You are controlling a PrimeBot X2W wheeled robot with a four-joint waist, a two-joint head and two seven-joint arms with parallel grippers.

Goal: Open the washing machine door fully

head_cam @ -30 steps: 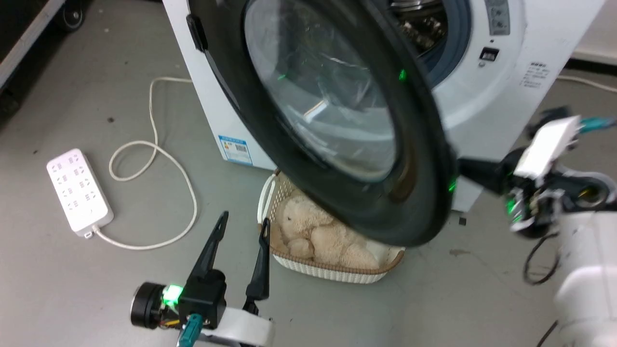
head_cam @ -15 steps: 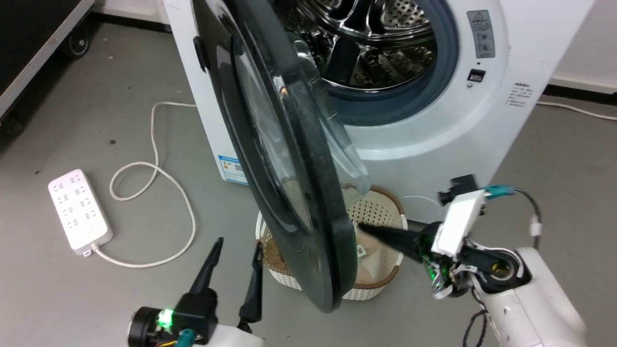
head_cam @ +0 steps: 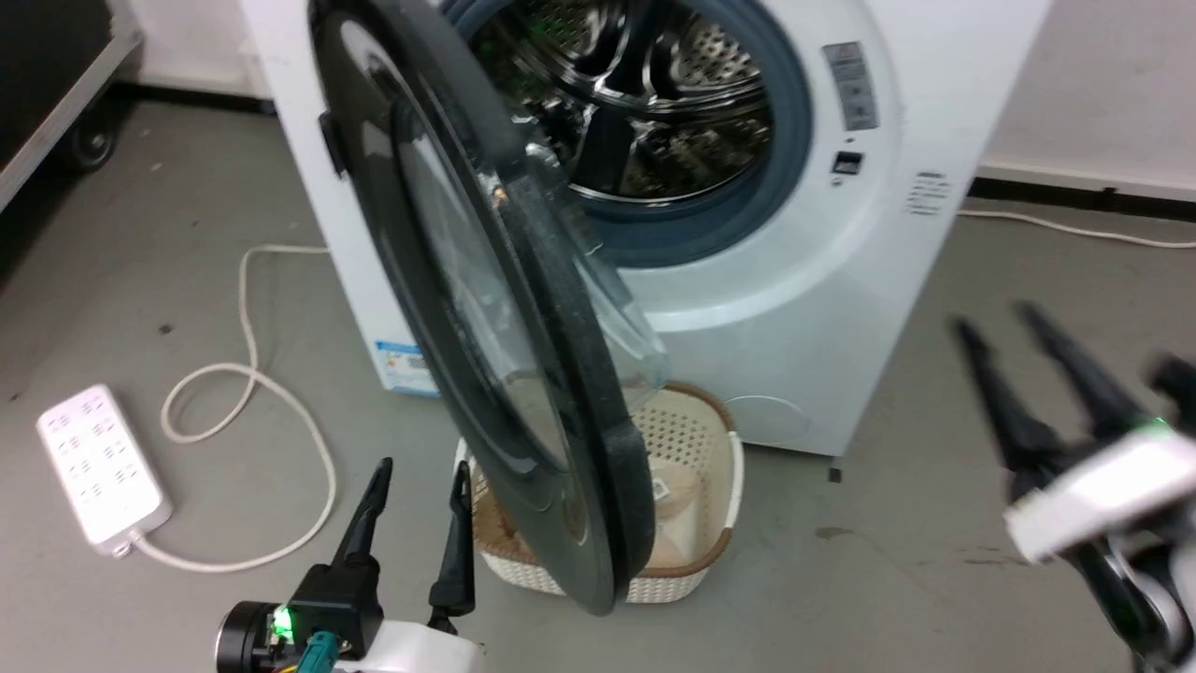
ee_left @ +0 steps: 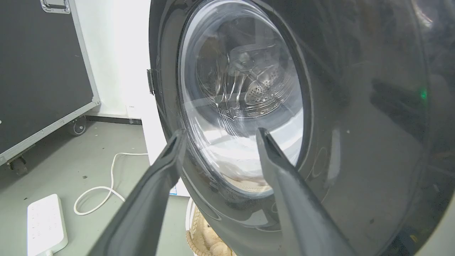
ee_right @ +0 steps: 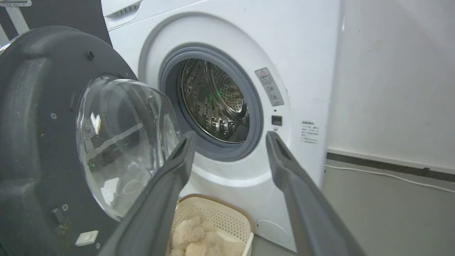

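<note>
The washing machine door (head_cam: 364, 215) stands swung out from the white washing machine (head_cam: 822, 308), its edge turned toward me, baring the steel drum (head_cam: 654, 103). My left gripper (head_cam: 420, 467) is open, low on the left, just short of the door's glossy outer face (ee_left: 355, 160), and touches nothing. My right gripper (head_cam: 995, 318), blurred, is open at the far right, well clear of the door. From the right wrist, the right gripper (ee_right: 231, 135) points at the gasketed opening, with the door's inner side and glass bowl (ee_right: 121, 142) to its left.
A cream perforated basket (head_cam: 668, 587) holding a plush toy (ee_right: 192, 231) sits on the floor under the door's lower edge. A white power strip (head_cam: 103, 463) and its looped cable (head_cam: 252, 374) lie at left. A black wheeled case (head_cam: 56, 93) stands far left, a wall (head_cam: 1103, 84) behind right.
The door has swung from half shut to wide open. My right gripper has come off the door's edge and moved away to the right. The head camera shifted; the left gripper kept its pose.
</note>
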